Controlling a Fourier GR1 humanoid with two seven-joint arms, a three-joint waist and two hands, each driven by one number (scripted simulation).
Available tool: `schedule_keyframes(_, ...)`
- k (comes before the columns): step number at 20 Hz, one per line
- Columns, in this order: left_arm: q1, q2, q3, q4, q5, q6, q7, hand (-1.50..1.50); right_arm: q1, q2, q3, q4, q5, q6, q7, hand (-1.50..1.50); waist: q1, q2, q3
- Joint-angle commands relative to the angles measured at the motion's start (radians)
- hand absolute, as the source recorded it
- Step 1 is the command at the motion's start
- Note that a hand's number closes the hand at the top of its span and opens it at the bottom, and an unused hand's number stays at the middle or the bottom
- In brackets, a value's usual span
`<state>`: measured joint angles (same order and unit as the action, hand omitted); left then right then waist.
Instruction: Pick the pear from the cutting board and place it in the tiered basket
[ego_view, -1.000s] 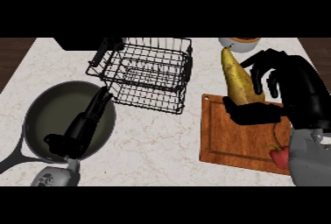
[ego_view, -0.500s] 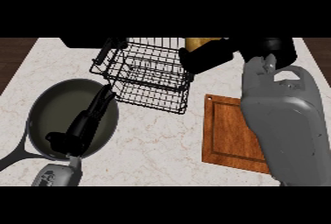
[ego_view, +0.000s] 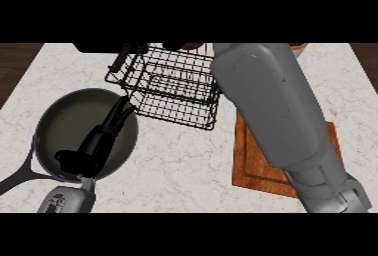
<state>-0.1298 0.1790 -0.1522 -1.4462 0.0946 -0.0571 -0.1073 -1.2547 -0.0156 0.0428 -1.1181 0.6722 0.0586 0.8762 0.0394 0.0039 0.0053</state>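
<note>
From the head view, my right forearm (ego_view: 277, 117) fills the right side of the picture, a big grey sleeve running from the lower right edge up toward the far edge of the counter (ego_view: 184, 165), and it covers most of what lies under it. The right hand itself is out of sight past the top of the view, so I cannot tell whether its fingers are wide, narrow or wrapped round anything. The pear I cannot find either; nothing pear-coloured shows on the cutting board (ego_view: 255, 165) or inside the basket, so its place is unknown to me. The cutting board lies near the counter's right edge, brown wood with a groove round its rim, mostly hidden under the forearm, only its left strip and a bit of its right side showing. The tiered basket (ego_view: 166, 85), black wire, stands at the far middle of the counter, just left of the forearm and touching the frying pan's far-right rim. The frying pan (ego_view: 66, 127) rests toward the counter's left edge, handle pointing to the near left corner. My left hand (ego_view: 92, 145) hangs over the pan, dark fingers stretched fairly straight toward the basket, holding nothing.
</note>
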Motion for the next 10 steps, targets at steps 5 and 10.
schedule_keyframes(5, 0.017, -0.044, -0.026, 0.051, -0.041, 0.032, 0.017, 0.0, -0.13, 0.015, 0.039, 0.359, -0.084, -0.181, -0.126, 1.5, 0.017, 0.01, -0.007)
schedule_keyframes(10, 0.0, -0.052, -0.041, 0.071, -0.06, 0.022, 0.012, 0.0, -0.12, 0.016, 0.098, 0.475, -0.208, -0.322, -0.244, 1.5, 0.037, 0.015, -0.008)
